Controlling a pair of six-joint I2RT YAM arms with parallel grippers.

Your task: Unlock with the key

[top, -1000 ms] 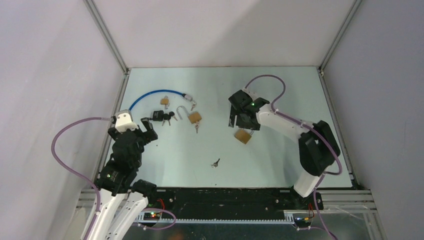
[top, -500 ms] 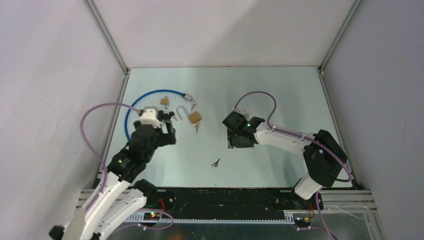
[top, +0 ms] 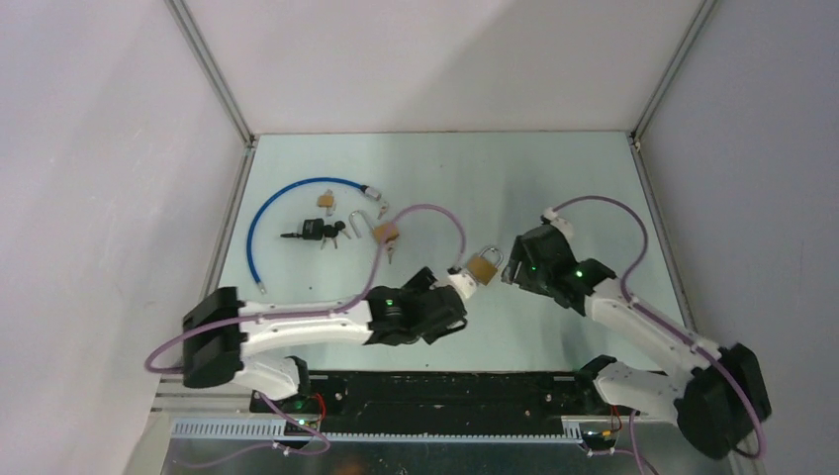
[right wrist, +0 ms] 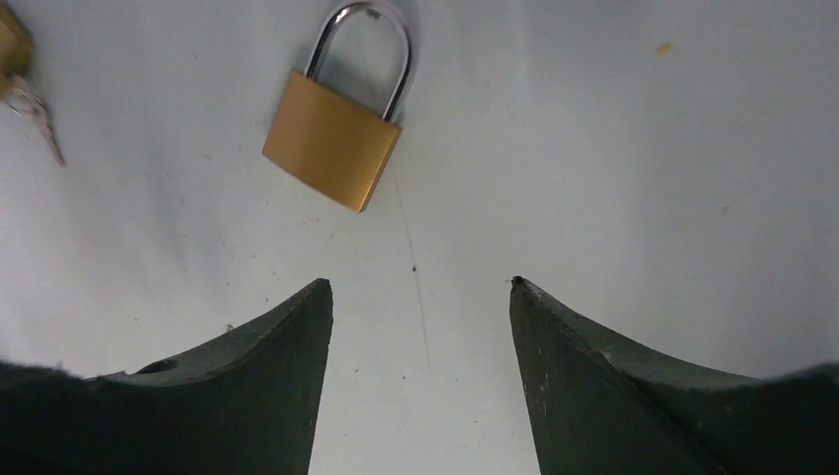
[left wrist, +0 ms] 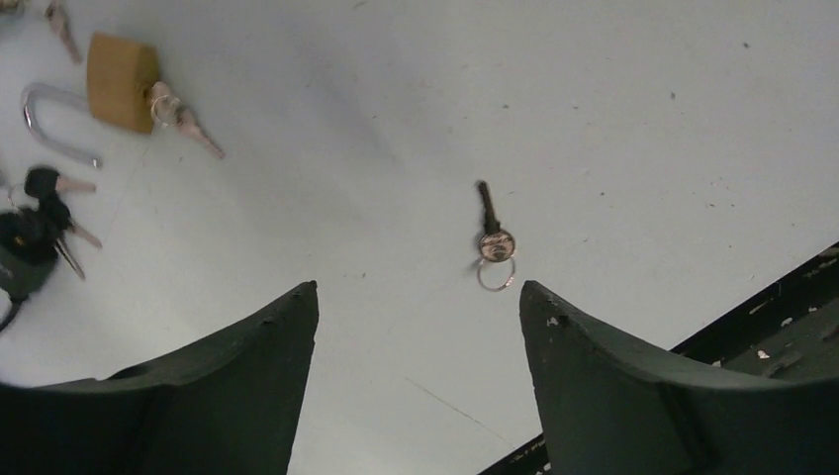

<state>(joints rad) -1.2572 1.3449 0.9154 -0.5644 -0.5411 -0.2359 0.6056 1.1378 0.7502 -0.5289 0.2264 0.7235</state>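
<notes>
A brass padlock (top: 484, 265) with its shackle shut lies flat at the middle of the table; it also shows in the right wrist view (right wrist: 334, 134). My right gripper (top: 512, 269) is open and empty just right of it, the lock ahead of the fingertips (right wrist: 420, 284). A small dark key (left wrist: 492, 230) on a ring lies near the front edge. In the top view my left arm hides it. My left gripper (top: 427, 315) is open and empty above the table, with the key just ahead of its fingertips (left wrist: 416, 287).
At the back left lie a blue cable lock (top: 287, 193), a small brass padlock (top: 326, 200), a black lock with keys (top: 317, 233) and an open brass padlock with a key in it (top: 386, 234), also in the left wrist view (left wrist: 119, 69). The black front rail (left wrist: 782, 317) runs close to the key.
My left arm has swung from the back left across to the front middle, over the key. My right gripper has drawn back to the right, uncovering the padlock.
</notes>
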